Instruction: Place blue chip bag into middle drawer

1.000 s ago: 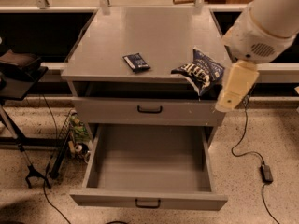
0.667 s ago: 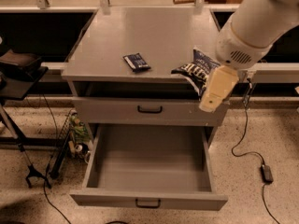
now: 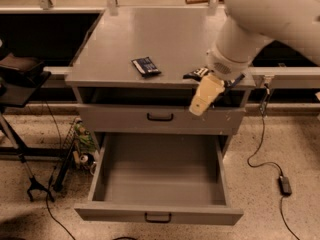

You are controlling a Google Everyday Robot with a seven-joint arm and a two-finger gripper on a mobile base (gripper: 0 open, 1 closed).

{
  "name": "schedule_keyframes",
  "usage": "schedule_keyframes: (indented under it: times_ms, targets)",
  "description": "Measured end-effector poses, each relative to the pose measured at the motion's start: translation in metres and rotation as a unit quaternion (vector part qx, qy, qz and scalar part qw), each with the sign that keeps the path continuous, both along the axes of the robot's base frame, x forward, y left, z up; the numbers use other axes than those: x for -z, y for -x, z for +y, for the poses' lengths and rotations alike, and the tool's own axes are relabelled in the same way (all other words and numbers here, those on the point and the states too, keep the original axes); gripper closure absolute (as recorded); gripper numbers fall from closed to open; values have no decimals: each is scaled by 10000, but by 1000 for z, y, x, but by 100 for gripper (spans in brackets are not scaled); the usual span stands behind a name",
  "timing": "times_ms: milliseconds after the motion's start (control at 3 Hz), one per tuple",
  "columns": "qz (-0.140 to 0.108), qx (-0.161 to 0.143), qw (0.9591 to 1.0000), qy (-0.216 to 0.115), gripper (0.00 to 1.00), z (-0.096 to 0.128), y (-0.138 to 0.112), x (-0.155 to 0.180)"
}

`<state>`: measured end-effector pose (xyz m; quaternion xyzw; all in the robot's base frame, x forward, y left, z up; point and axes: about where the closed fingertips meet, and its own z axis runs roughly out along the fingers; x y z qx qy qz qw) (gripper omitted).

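Camera view: the gripper (image 3: 204,98) hangs at the front edge of the cabinet top (image 3: 150,34), right by the blue chip bag (image 3: 196,74), which lies there mostly hidden behind the arm (image 3: 240,39); open or closed, I cannot tell. This looks like the reach-to-grasp step: next comes a firm hold on the bag, then a carry down into the open middle drawer (image 3: 160,214)
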<state>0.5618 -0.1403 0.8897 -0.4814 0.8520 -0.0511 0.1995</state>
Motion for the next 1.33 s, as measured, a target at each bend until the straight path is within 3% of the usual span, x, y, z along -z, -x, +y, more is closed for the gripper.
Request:
schedule_keyframes:
  times_ms: [333,667,1000,1333]
  targets:
    - [46,692,9974,182,0,-2,-34,18]
    - [46,1278,9909,412,0,1,-57,28]
    - [53,1808,9803,797,0,1,-77,38]
    - [121,2114,9706,1141,0,4,-93,47]
